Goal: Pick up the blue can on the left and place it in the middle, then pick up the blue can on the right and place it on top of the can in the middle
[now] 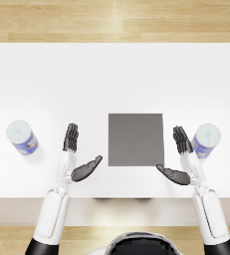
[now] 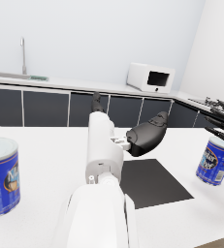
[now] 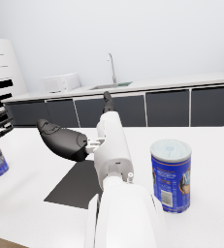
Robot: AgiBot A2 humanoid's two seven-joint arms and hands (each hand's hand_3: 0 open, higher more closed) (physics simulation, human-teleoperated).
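Lying flat at the middle of the white table [image 1: 114,74] is a dark grey square mat [image 1: 136,139], with nothing on it; beyond the table in the wrist views run dark-fronted kitchen cabinets [image 2: 45,107], a sink with a tall tap [image 2: 23,54] and a white microwave [image 2: 150,77]. Both blue cans stand upright on the table, each with a pale lid and a blue label with white lettering too blurred to read. The left can [image 1: 22,137] stands well out to the left of the mat, apart from the left hand [image 1: 76,155]. The right can [image 1: 206,140] stands just beside the right hand [image 1: 180,158], close to its fingertips [image 1: 181,139]; whether they touch cannot be told. Each hand hovers at its own side of the mat, fingers extended, thumb spread toward the mat, holding nothing.
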